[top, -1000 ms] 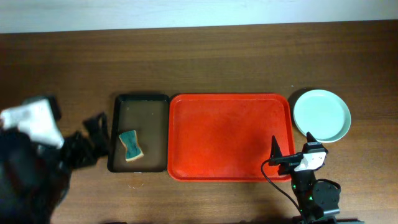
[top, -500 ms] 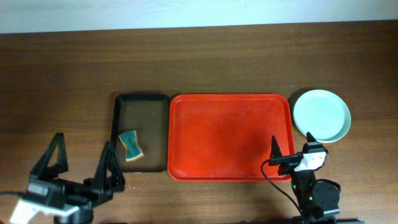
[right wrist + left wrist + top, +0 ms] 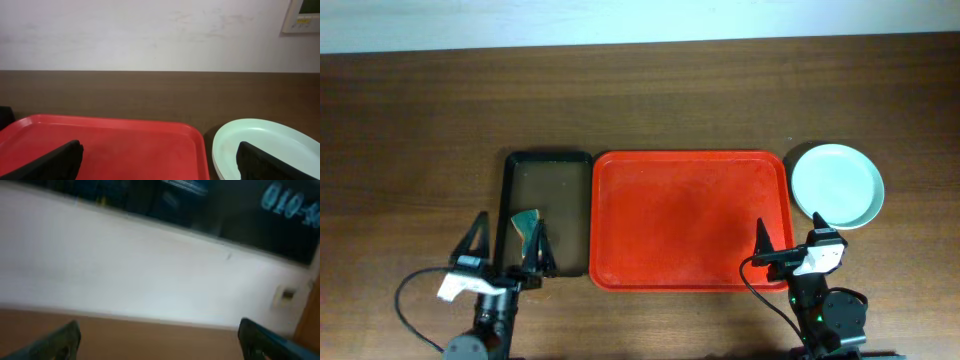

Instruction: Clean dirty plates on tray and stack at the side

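Brown wooden table [image 3: 420, 120], white wall behind. Red tray [image 3: 690, 220] at centre. Black tray [image 3: 570, 195] just beside its left rim. Plates [image 3: 837, 185], pale mint, on table just beside red tray's right rim; count unclear. Left gripper [image 3: 508, 220] at near edge, fingers spread wide, straddling black tray's left rim. Right gripper [image 3: 159, 146] by red tray's near-right corner, likewise spread. Teal-and-tan sponge [image 3: 525, 222] in black tray, partly behind left gripper's finger.
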### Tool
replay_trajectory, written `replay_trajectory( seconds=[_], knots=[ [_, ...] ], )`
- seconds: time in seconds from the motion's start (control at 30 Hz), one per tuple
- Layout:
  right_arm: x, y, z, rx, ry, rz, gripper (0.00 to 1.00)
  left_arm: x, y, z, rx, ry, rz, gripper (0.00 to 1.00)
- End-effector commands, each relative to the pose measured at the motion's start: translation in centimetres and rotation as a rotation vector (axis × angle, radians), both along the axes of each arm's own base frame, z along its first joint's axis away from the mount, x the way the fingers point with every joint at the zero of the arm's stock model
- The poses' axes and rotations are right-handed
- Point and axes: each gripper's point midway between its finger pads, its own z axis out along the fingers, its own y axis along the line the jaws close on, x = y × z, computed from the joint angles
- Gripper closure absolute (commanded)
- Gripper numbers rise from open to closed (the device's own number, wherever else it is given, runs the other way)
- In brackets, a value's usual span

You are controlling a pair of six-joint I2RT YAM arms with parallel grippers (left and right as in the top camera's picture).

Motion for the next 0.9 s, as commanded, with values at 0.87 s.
replay_trajectory(
  seconds=[0.87],
  knots=[
    [0.0, -0.2, -0.2, -0.010, 0.002, -0.009, 0.02, 1.1, 2.4, -8.9, 0.035, 0.352, 0.149, 0.02]
  ],
)
